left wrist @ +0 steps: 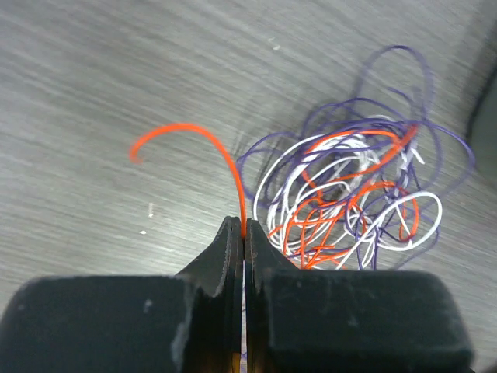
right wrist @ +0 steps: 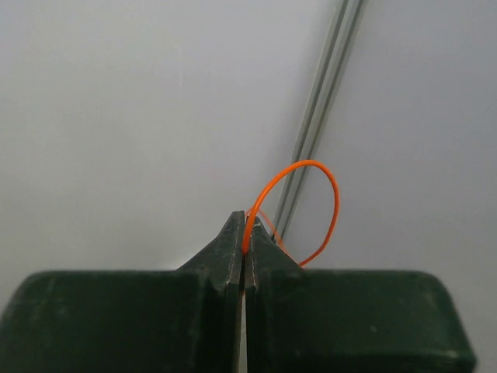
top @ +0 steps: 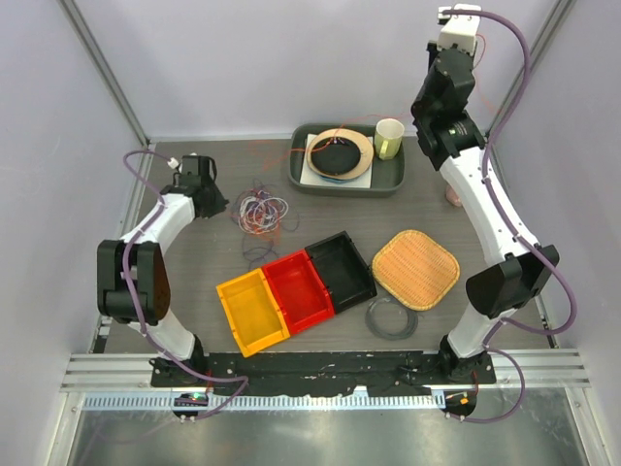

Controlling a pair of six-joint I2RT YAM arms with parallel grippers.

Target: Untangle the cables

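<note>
1. While the overhead view is taking in the whole grey wood-grain table (top: pixel 194 262), with the cables (top: pixel 262 211) lying in a loose tangle between the left arm and the green tray (top: pixel 393 183), only the left wrist view is separating their colours. Thin orange, purple and white wires are looping over one another there.
2. The left gripper (left wrist: pixel 244 227) is pinching its flat dark jaws together on an orange wire (left wrist: pixel 230 159). The wire is arching up to a curled free end just left of the tangle.
3. The right gripper (right wrist: pixel 245 225) is standing high against the pale wall and clamping an orange loop (right wrist: pixel 330 194). The overhead view is not showing its fingertips clearly.
4. Only the overhead view is showing the rest:
   - a yellow bin (top: pixel 252 313), a red bin (top: pixel 301 289) and a black bin (top: pixel 340 270), all rectangular, sitting side by side in a slanted row;
   - a round-cornered woven mat (top: pixel 415 269) lying beside them;
   - a dark ring (top: pixel 370 318) lying near the mat.
</note>
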